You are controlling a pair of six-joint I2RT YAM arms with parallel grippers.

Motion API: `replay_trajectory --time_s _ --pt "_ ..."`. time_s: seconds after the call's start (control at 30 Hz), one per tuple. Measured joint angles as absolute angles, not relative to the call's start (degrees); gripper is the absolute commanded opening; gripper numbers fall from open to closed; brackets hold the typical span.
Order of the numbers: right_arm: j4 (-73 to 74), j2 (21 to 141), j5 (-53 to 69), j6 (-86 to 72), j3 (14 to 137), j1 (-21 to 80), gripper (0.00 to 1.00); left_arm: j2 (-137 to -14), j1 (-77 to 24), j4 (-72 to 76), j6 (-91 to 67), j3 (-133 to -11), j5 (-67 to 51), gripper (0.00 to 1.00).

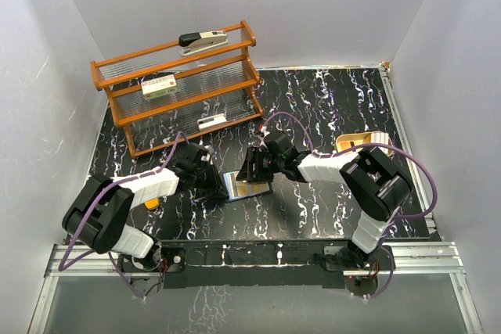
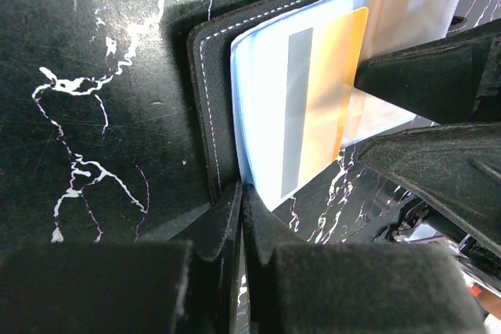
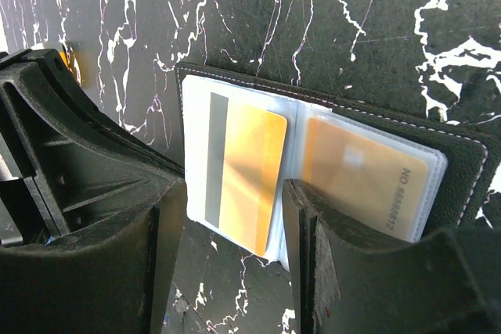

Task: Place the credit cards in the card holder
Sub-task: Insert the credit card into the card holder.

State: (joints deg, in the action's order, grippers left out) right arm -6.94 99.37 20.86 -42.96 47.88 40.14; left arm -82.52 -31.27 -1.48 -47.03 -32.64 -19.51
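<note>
Card holder [image 3: 462, 154] lay open mid-table, left tool [image 2: 241, 217] pressed together on its edge. Right tool [image 3: 235, 197] spread astride orange card [image 3: 243, 170], seemingly half-pocketed. Best bet: flat, slow push toward 9 o'clock, right wrist view.

card holder [image 1: 246, 186] lay open on black marbled table [image 1: 337, 107], pale lining up; left gripper [image 1: 213, 179] at its left edge, right gripper [image 1: 254, 168] at its far side; orange block [image 1: 152, 203] beside left arm; tan tray [image 1: 356, 143] behind right arm; wooden rack [image 1: 184, 87] far left, stapler [image 1: 203, 40] on top
</note>
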Motion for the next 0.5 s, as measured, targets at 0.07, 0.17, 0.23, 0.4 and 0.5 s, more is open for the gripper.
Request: replay_trajectory --time_s 0.07,0.17,0.23,0.4,0.5 --pt "-6.9 99.4 20.9 -43.0 47.9 40.1 0.51 -82.5 -31.3 -1.5 -47.0 -32.6 -19.5 0.00" --pt "-7.1 99.4 21.0 -43.2 47.9 40.2 0.45 -82.5 -31.3 -1.5 -46.9 -32.7 -19.5 0.00" --pt "-7.4 99.9 21.2 -43.3 47.9 40.4 0.39 -82.5 -31.3 -1.5 -46.9 -32.7 -19.5 0.00" --pt "-7.7 100.7 21.7 -43.1 48.0 40.5 0.30 -82.5 -31.4 -1.9 -46.2 -32.9 -19.3 0.00" --pt "-7.5 100.7 22.0 -42.5 48.0 40.8 0.28 -82.6 -31.6 -2.6 -46.0 -33.3 -18.9 0.00"
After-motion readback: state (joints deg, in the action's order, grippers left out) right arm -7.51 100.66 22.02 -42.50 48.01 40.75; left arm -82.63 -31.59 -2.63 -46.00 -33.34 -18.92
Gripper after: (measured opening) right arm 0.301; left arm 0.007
